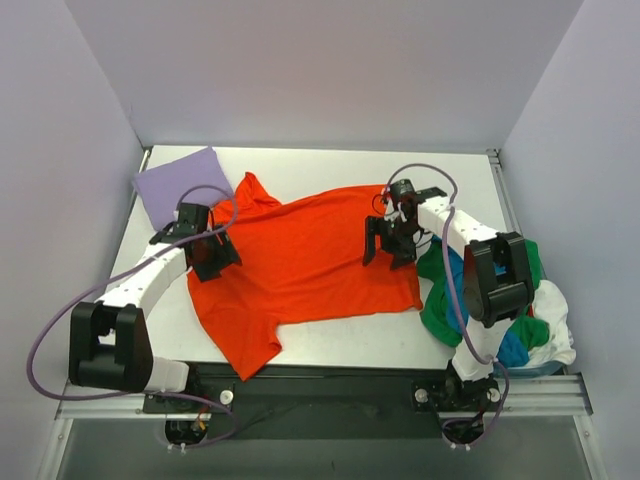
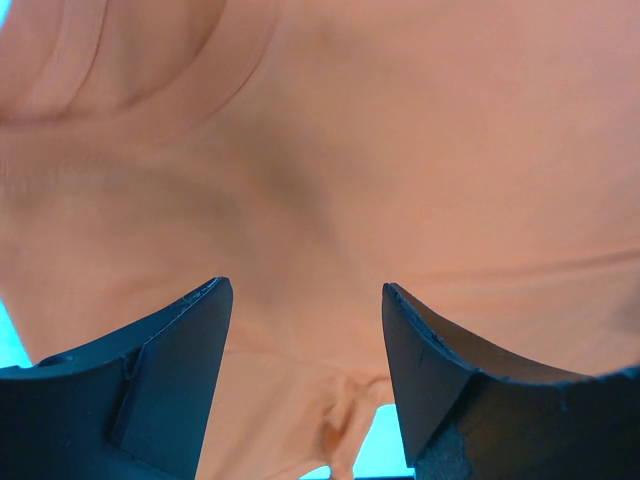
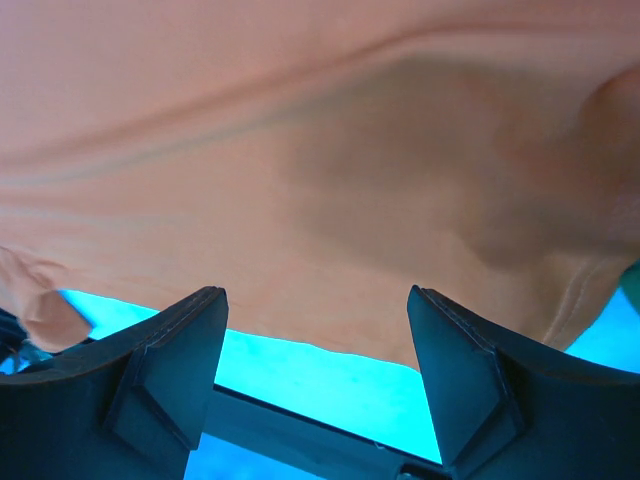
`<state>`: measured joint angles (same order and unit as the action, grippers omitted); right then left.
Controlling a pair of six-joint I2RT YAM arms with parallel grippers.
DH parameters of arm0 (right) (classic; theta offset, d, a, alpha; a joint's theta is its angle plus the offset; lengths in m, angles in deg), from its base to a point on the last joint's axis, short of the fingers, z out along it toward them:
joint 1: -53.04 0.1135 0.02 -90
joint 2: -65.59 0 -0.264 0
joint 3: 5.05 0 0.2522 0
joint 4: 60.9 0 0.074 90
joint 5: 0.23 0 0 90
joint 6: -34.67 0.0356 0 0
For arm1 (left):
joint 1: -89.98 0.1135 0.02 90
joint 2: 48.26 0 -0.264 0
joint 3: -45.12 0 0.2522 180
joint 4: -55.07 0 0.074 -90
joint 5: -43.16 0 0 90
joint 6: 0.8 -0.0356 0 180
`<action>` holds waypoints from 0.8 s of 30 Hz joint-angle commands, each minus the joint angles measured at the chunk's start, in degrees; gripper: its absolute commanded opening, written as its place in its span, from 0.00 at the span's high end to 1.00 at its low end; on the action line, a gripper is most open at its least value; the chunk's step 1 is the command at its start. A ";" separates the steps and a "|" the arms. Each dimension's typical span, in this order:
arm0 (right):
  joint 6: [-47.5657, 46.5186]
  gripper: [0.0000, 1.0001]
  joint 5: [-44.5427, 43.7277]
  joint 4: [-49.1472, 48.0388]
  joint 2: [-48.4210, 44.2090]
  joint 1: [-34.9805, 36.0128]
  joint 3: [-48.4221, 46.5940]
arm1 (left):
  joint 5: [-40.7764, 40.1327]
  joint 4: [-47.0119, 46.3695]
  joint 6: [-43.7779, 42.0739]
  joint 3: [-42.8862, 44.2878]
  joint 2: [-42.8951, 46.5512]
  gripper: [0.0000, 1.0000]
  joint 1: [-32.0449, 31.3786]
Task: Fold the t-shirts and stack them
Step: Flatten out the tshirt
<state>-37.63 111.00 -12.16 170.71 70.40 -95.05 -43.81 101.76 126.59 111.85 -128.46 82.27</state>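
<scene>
Left hand (image 1: 212,258) and right hand (image 1: 385,250), each gaping wide, sit over the smooth, softly creased orange-red t-shirt (image 1: 300,265).

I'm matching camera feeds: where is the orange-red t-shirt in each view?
Top external: orange-red t-shirt spread mid-table, left gripper and right gripper over its ends.
Left wrist: fills the frame beyond the open fingers.
Right wrist: fills the upper frame, edge above the fingers.
Shared landmark: bare table at the shirt's edge.

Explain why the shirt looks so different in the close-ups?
Top external: even light, shirt vivid orange-red, table white. Left wrist: colour washed to peach, soft shadow at centre. Right wrist: same peach cast, table looks cyan, a soft shadow too.
</scene>
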 commanded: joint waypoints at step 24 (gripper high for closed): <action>2.34 0.27 -2.43 -0.71 11.15 0.92 -1.09 | -0.74 -2.61 -6.71 -0.77 -16.90 0.28 10.08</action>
<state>-35.19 109.84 -12.14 178.25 70.78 -94.42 -41.52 105.08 123.83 110.10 -139.48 91.04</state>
